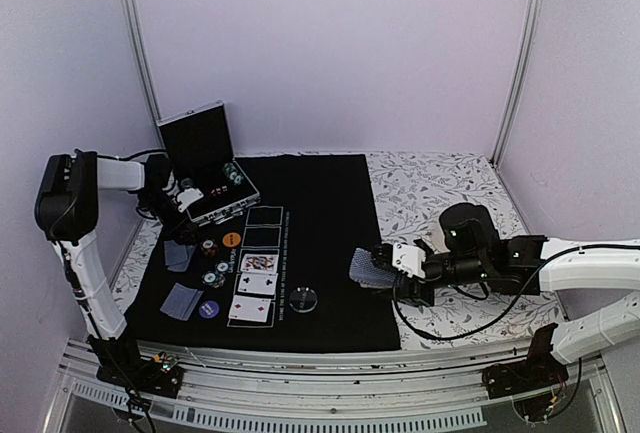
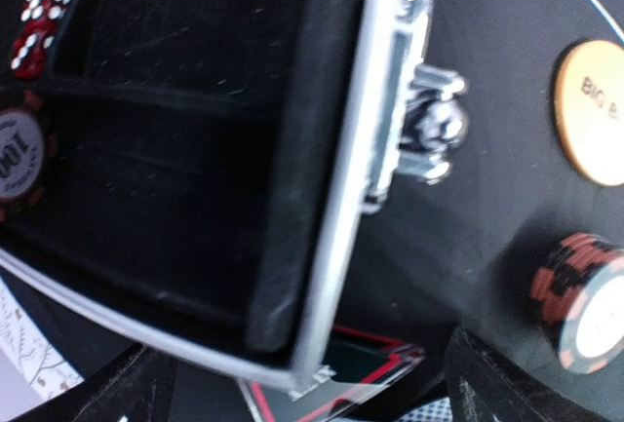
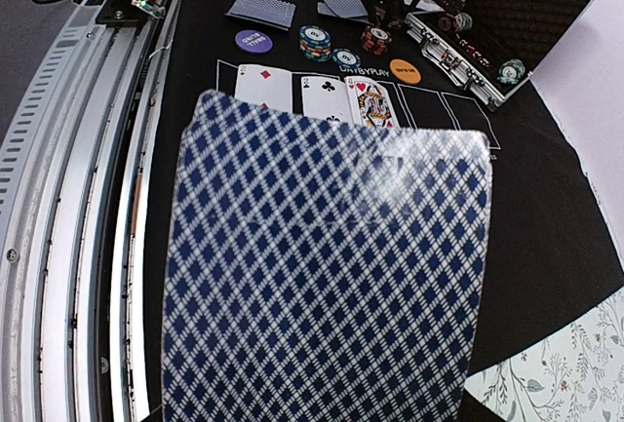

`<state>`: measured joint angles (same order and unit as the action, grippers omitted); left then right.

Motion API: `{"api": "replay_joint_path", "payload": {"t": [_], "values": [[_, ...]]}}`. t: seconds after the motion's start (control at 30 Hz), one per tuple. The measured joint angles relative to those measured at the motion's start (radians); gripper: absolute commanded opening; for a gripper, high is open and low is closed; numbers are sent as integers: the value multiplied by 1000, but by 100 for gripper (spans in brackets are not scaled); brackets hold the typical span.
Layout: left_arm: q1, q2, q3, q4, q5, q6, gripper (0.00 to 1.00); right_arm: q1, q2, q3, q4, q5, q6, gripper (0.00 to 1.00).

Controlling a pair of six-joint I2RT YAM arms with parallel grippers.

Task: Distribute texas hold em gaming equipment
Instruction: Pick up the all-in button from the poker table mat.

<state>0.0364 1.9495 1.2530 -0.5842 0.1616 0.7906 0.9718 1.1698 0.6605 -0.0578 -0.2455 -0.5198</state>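
My right tool (image 1: 383, 262) is clamped on a lattice-backed card (image 3: 327, 276), held back-up over the right edge of the black mat (image 1: 330, 203) — three face-up cards (image 1: 256, 285) lie in a row on the mat's left half, striped chips (image 1: 215, 275) just beside them. Farther off, my left tool (image 1: 183, 201) hangs spread wide at the open metal case (image 1: 205, 178), gripping nothing.
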Motion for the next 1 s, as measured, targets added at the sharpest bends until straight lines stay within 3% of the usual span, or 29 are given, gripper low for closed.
{"api": "replay_joint_path", "payload": {"t": [0.3,0.47,1.0], "values": [[-9,0,-6,0,4,-10,93,0,-2,-2,2,0,0,55],[-13,-11,-26,11,-14,-3,77,0,-12,-7,6,0,0,55],[13,-60,-82,29,-66,-5,82,-3,-22,-13,7,0,-1,55]]}}
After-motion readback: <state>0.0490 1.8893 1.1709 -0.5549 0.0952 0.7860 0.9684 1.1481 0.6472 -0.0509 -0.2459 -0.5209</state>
